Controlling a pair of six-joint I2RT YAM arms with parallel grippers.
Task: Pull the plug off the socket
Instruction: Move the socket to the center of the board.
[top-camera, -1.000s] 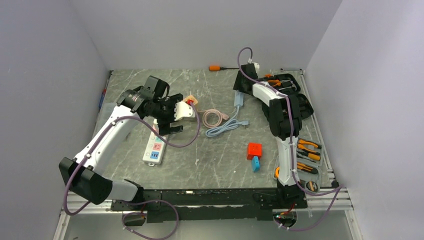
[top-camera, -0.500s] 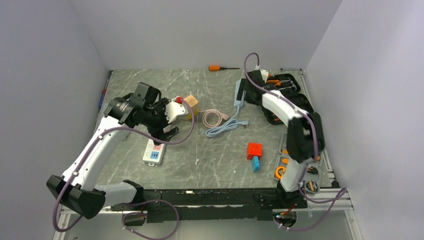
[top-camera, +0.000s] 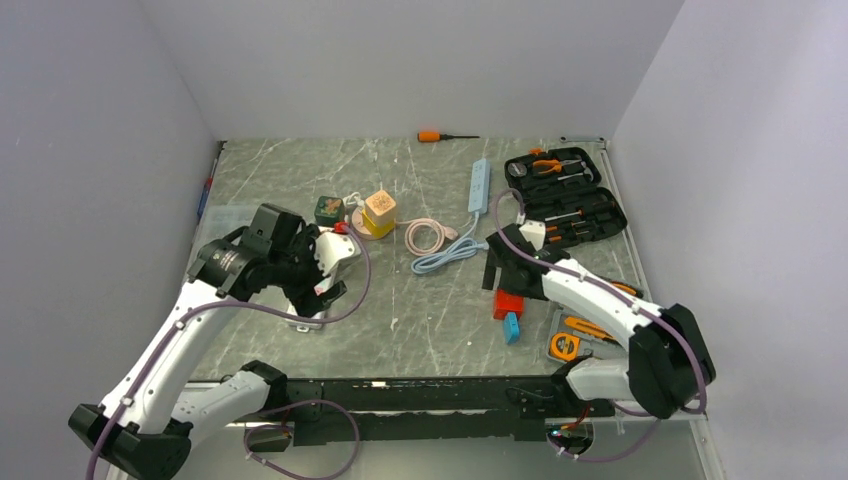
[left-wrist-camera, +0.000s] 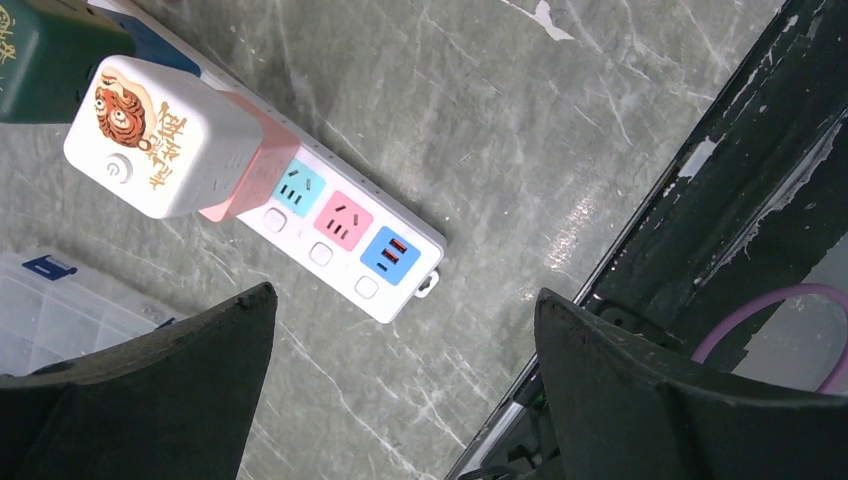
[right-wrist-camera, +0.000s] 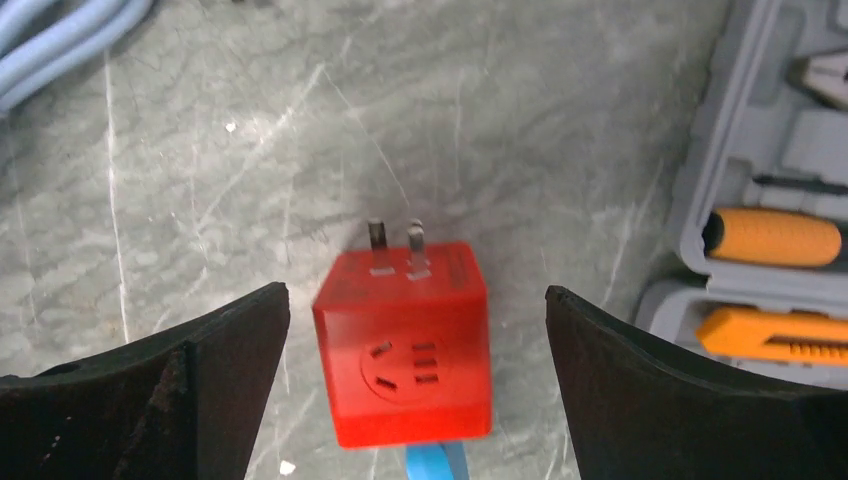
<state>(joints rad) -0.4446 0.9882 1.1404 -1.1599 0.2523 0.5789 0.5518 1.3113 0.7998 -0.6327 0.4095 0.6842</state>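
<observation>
Grey marble table (top-camera: 430, 320), plug not yet pulled

Left gripper (left-wrist-camera: 402, 295) hangs spread above the long white pastel-outlet power strip (left-wrist-camera: 345, 230), moving away from its white tiger-printed cube plug (left-wrist-camera: 160, 135). Right gripper (right-wrist-camera: 415, 290) gapes over a loose red cube adapter (right-wrist-camera: 405, 360).

left claw (left-wrist-camera: 400, 300): jaws wide apart, pointing down | right claw (right-wrist-camera: 415, 300): jaws wide apart, pointing down
</observation>
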